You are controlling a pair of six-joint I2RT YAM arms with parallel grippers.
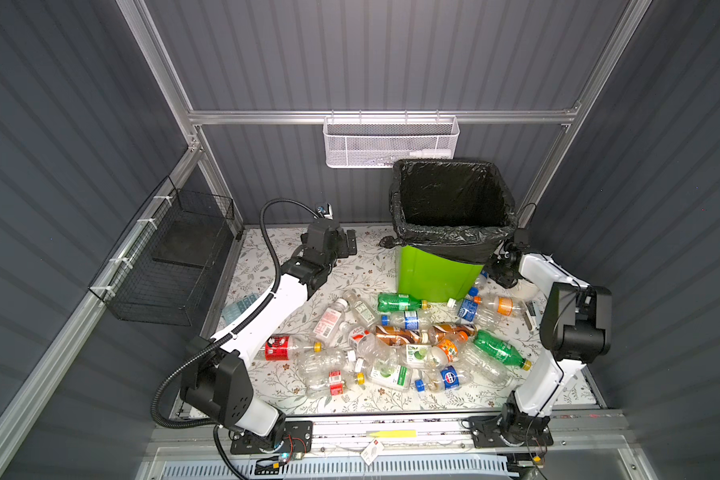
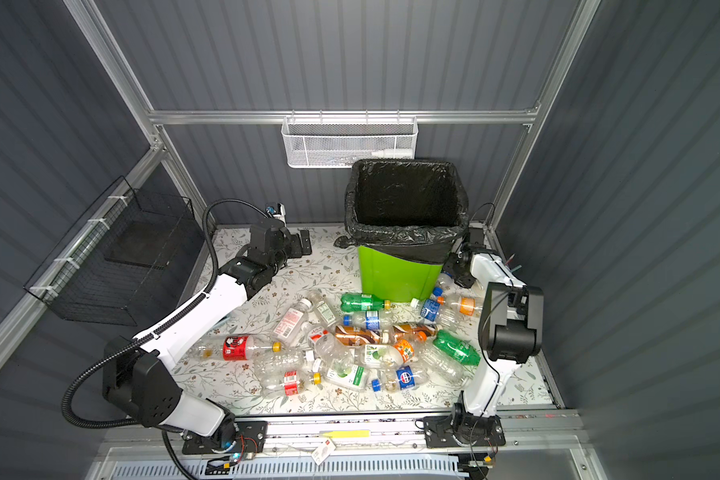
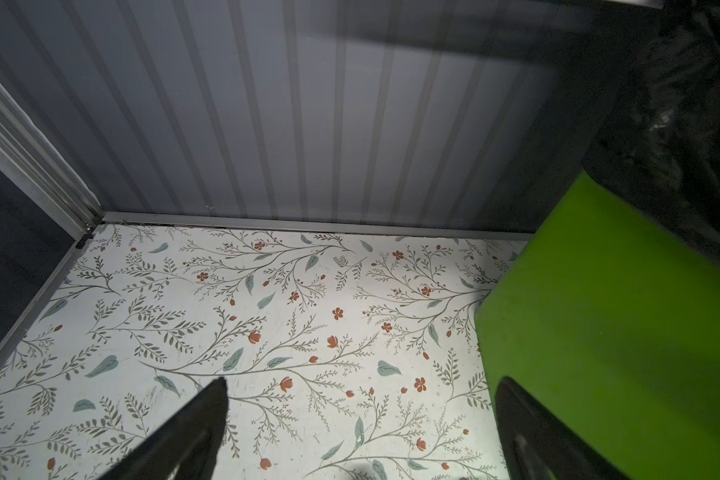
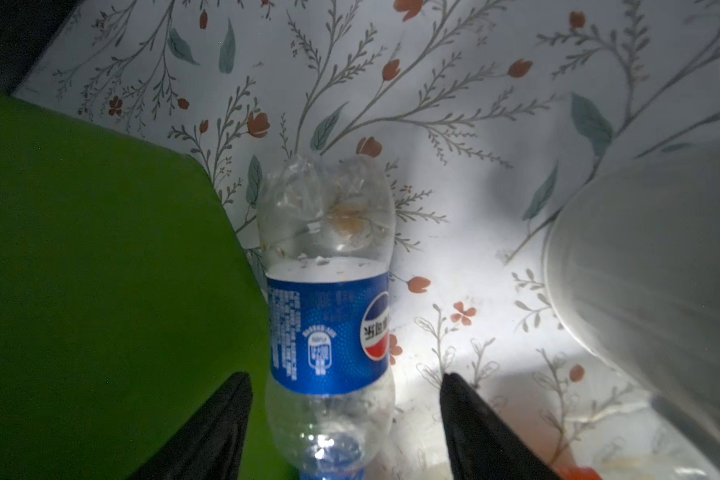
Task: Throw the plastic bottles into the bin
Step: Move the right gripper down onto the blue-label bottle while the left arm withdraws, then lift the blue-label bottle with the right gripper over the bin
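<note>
The right hand (image 4: 344, 378) is down beside the green bin (image 4: 100, 270), fingers partly apart astride a blue-labelled bottle (image 4: 329, 332) lying on the table (image 4: 454, 208), one side not touching, seemingly lining up a grip. The left hand (image 3: 362, 415), spread wide and empty, hovers over bare table, likely keeping clear. In front of the bin lie the other bottles (image 1: 395, 334).

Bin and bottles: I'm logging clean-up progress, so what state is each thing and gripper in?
bin: upright, bag-lined, no bottle visible inside.
plastic bottles: lying piled on the table.
blue-label bottle: lying beside the bin, not gripped.
left gripper: open, empty.
right gripper: open, straddling the blue-label bottle.
</note>
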